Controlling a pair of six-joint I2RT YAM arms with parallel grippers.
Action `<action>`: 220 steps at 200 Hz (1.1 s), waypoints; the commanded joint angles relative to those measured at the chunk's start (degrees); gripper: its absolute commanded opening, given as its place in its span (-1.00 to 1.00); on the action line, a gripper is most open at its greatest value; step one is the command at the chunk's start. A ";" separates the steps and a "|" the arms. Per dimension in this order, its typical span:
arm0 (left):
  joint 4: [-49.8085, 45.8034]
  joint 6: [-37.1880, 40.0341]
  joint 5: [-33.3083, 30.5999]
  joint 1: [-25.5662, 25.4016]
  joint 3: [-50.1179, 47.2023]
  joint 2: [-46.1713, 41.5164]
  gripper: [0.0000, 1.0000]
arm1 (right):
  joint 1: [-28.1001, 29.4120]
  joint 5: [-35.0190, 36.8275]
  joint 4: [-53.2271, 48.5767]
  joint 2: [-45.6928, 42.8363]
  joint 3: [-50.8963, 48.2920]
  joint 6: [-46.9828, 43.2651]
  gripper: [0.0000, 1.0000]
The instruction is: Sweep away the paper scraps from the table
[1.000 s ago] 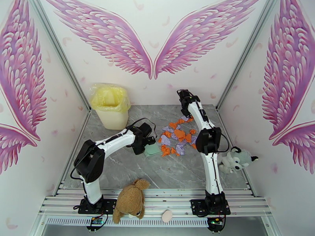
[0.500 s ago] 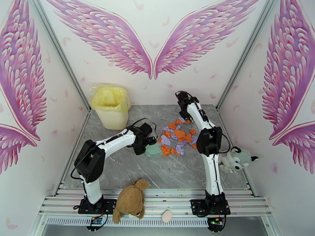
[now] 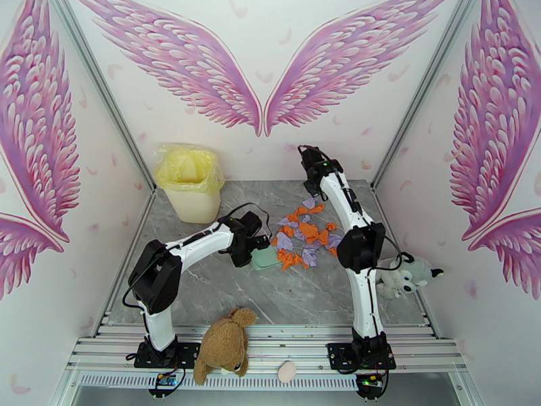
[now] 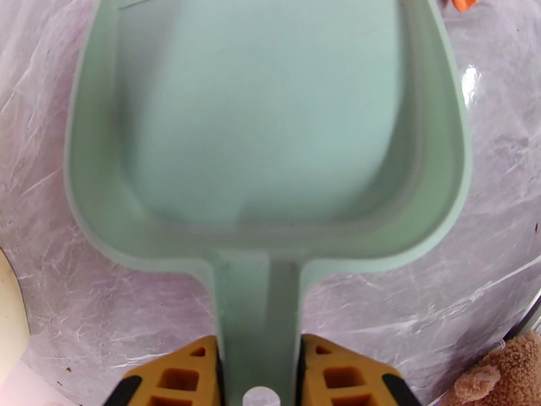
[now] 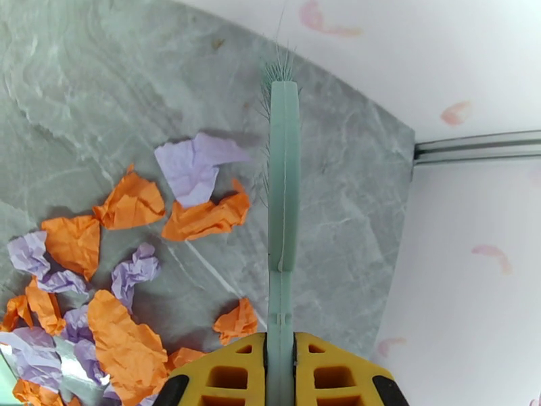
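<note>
The paper scraps [image 3: 304, 233], orange and light-purple wads, lie heaped on the grey marble table [image 3: 223, 292] right of centre. My left gripper [image 3: 247, 242] is shut on the handle of a mint-green dustpan [image 3: 264, 260], which lies flat just left of the heap. In the left wrist view the dustpan [image 4: 270, 123] holds nothing, its handle sits in my gripper [image 4: 257, 384], and one orange scrap [image 4: 460, 0] lies past its rim. My right gripper [image 5: 279, 373] is shut on a mint-green brush [image 5: 283, 184], which stands right of the far paper scraps [image 5: 203, 197]. In the top view this gripper [image 3: 312, 172] is near the back wall.
A cream bin with a yellow bag [image 3: 189, 181] stands at the table's back left. A brown plush toy [image 3: 224, 343] rests on the front rail, and a grey plush dog [image 3: 406, 275] lies by the right edge. The white wall [image 5: 473, 265] is close beside the brush.
My right arm has drawn the brush back and a little left toward the far wall. The farthest scraps have shifted slightly left. The left arm and dustpan stayed put.
</note>
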 commanded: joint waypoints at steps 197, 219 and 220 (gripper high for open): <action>0.56 -0.72 1.35 -0.90 1.19 2.14 -1.00 | 4.61 7.04 2.37 2.80 -16.36 -2.41 -0.99; 0.58 -0.72 1.35 -0.92 1.21 2.36 -1.00 | 5.97 7.07 2.25 1.45 -19.87 -1.95 -0.99; 0.57 -0.71 1.35 -0.94 1.16 2.38 -1.00 | 6.02 7.11 2.28 1.36 -20.08 -1.91 -0.99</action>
